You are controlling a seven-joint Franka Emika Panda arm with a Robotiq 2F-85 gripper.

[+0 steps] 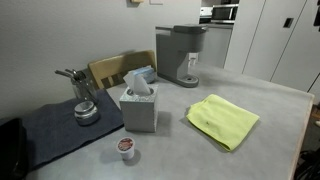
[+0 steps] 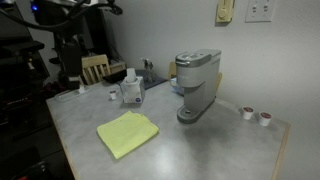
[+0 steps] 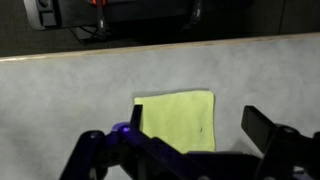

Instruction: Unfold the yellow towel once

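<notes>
In an exterior view, the yellow towel (image 1: 222,120) lies folded and flat on the grey worktop (image 1: 280,110), well apart from the tissue box (image 1: 138,108).

In an exterior view from across the room, the towel (image 2: 128,133) sits in front of the coffee machine (image 2: 197,85), with nothing touching it.

In the wrist view, the pincer (image 3: 193,125) hangs above the towel (image 3: 175,108) with its jaws spread wide and holding nothing.

The cloth looks thin, light and limp, so it should sag and drag rather than lift stiffly. The best hold is probably a corner of the top layer alone, pinched at a loose edge. Which edge is loose is hard to tell from here.
</notes>
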